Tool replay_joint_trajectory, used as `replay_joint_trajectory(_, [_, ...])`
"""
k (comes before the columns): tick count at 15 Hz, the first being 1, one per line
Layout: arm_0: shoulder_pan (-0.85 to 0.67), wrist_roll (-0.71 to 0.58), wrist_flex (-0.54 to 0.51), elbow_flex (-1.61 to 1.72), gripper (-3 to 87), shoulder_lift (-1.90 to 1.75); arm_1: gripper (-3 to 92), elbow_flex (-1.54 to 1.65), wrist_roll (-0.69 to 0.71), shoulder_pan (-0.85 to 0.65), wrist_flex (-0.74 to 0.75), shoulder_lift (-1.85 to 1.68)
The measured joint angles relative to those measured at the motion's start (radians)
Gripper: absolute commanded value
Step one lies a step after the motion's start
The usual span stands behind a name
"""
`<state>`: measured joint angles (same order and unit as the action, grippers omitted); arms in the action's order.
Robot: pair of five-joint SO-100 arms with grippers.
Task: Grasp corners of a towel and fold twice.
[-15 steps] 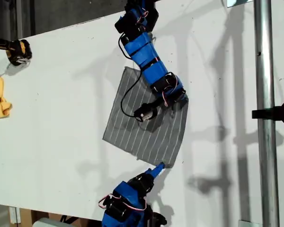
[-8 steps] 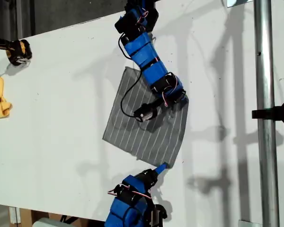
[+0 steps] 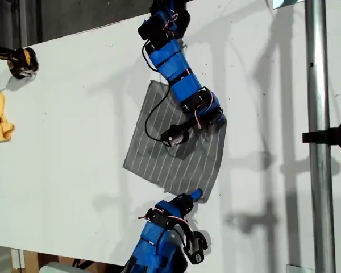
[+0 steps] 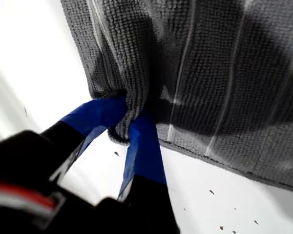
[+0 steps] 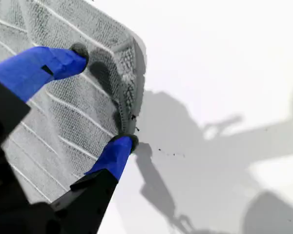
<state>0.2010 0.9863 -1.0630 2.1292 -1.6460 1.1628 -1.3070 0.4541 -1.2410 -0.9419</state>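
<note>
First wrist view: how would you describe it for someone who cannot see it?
My first claw, two blue-taped fingers, is pinched shut on a bunched corner of a grey, white-striped towel. The rest of the soft cloth lies flat on a white table.

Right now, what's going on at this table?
Two blue arms are working a grey striped towel that lies flat on the white table. My first gripper is shut on one corner, the fabric bunched between its jaws. My second gripper is open, straddling another corner's edge, not yet closed. No fold is made yet.
</note>
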Motion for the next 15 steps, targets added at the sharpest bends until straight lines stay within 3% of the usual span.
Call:
replay_joint_trajectory(5, [0.051,0.115,0.052,-0.017,23.6,0.051,-0.1,0.0,0.009,0.0,0.003,0.0])
replay_joint_trajectory(7, [0.069,0.166,0.052,-0.017,3.2,0.051,-0.1,0.0,0.009,0.0,0.006,0.0])
replay_joint_trajectory(8, [0.069,0.19,0.052,-0.017,-2.1,0.051,-0.1,0.0,0.009,0.0,0.008,0.0])
replay_joint_trajectory(11, [0.066,0.222,0.025,-0.026,-2.3,0.051,-0.1,0.0,0.009,-0.009,0.025,0.0])
replay_joint_trajectory(15, [0.066,0.227,-0.133,-0.161,-2.3,0.003,-0.1,0.002,0.009,-0.014,0.008,-0.018])
